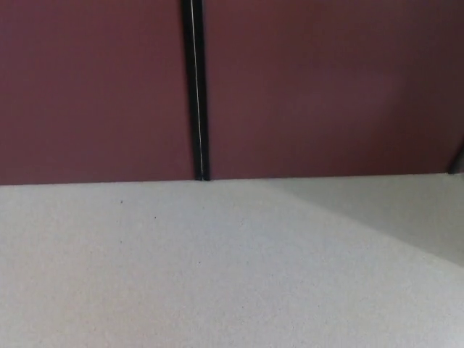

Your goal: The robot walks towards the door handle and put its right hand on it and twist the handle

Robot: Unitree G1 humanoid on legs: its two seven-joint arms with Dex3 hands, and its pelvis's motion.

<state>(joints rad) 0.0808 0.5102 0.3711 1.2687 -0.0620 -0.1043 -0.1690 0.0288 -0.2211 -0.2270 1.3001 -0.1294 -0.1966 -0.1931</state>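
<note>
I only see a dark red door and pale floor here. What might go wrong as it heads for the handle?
No handle and neither hand shows in the head view, so the robot may reach blind. The dark red panels fill the top of the picture above the pale floor, so it might bump them. The black seam marks two panels; it could pick the wrong one.

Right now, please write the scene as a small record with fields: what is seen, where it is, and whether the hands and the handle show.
surface ahead: dark red panels
seam: black vertical strip between the panels, down to the floor
floor: pale grey, lower half of the head view
door handle: not in view
left hand: not in view
right hand: not in view
</note>
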